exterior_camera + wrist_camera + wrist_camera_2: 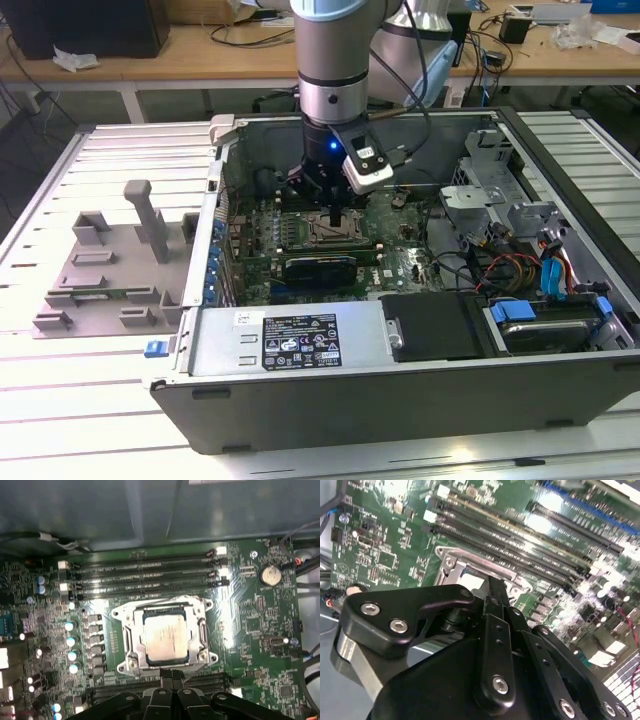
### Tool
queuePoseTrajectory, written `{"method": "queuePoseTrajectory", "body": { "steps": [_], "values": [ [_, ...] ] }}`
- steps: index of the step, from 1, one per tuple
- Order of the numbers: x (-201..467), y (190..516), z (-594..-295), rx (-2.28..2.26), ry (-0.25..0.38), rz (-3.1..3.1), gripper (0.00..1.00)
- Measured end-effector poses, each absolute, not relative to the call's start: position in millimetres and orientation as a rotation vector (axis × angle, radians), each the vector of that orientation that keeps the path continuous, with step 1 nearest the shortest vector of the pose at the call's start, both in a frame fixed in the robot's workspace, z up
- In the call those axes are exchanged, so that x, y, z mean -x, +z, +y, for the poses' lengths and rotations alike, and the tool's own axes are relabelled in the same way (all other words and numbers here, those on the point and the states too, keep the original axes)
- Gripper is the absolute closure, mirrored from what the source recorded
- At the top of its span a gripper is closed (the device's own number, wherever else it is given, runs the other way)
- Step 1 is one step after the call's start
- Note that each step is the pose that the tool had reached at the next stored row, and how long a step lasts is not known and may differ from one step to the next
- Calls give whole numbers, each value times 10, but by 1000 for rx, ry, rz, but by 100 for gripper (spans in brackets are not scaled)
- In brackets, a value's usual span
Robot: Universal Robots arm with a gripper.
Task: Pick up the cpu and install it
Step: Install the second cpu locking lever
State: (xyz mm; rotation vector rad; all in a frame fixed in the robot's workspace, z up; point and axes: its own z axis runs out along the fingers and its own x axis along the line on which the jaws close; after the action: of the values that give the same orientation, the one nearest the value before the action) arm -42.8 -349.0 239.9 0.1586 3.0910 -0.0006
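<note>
The cpu [165, 639], a flat square chip with a pale metal top, lies inside the metal socket frame [131, 645] on the green motherboard [250, 630]. My gripper [170, 674] hovers just beside the socket's edge, its black fingers pressed together and holding nothing. In the second wrist view the shut gripper [493, 586] points down at the socket frame [470, 562]. In the exterior view the gripper [334, 216] hangs straight over the socket [336, 234] in the open computer case [400, 390].
Long memory slots [145, 575] run beside the socket. A power supply [290, 340], black drive [435, 325], metal drive cage [500, 200] and loose cables [500, 275] crowd the case. A grey fixture block [110, 270] sits on the exterior view's left.
</note>
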Motion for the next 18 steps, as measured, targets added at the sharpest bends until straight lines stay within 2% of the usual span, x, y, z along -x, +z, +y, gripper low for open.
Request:
{"method": "queuePoseTrajectory", "body": {
  "steps": [6,18],
  "values": [
    [428,2399,-3642,-155,0,3091,89],
    [507,2367,-3650,105,6,3093,89]
  ]
}}
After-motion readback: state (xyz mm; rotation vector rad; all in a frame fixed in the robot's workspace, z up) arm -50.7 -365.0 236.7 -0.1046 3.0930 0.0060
